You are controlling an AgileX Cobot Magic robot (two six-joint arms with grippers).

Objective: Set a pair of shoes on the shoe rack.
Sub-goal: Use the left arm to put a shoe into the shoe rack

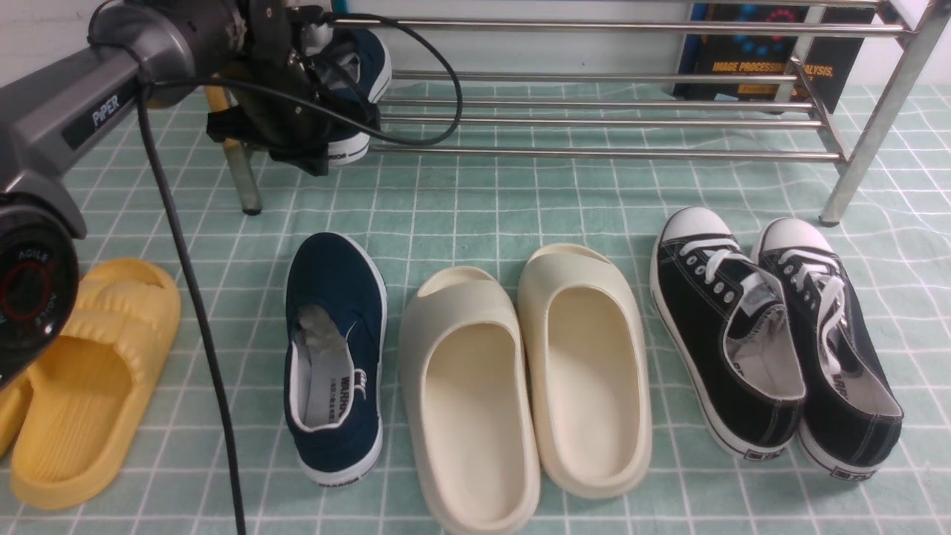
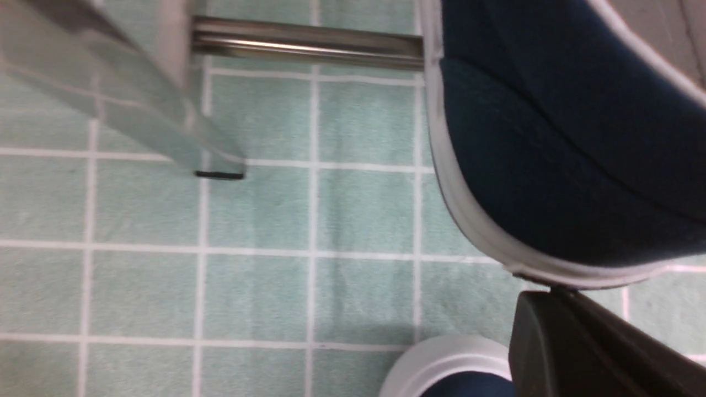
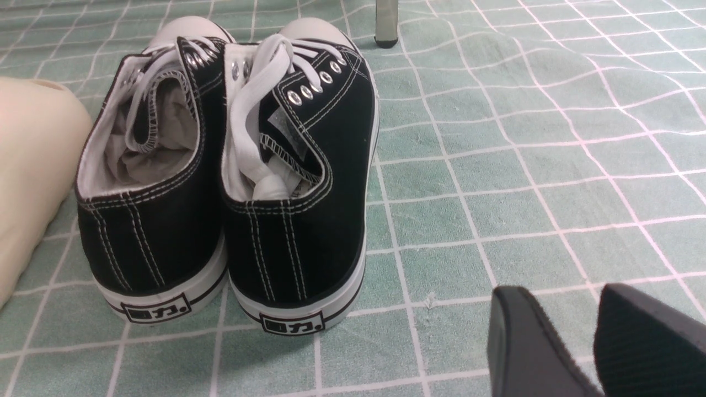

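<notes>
nearest to the robot, the cream slides [image 1: 583, 446] sit side by side on the checked cloth [image 1: 483, 200], and there's one navy shoe [image 1: 334, 260] flat beside them, toe toward the rack! yellow slides [image 1: 96, 371] over on the left, black lace-up sneakers [image 1: 713, 312] on the right, and the right wrist view has the right gripper [image 3: 557, 292] near their heels, fingers parted, nothing between them!

farther out now, the steel shoe rack [image 1: 594, 152], and the other navy shoe [image 1: 375, 67] is up on its lower shelf, at the left end, partly hidden by the arm! right there is the left gripper [image 2: 551, 295], clenched on nothing, tips close by that shoe; whether they touch it, can't tell! farthest back, a dark book [image 1: 765, 67] behind the rack's right end!
</notes>
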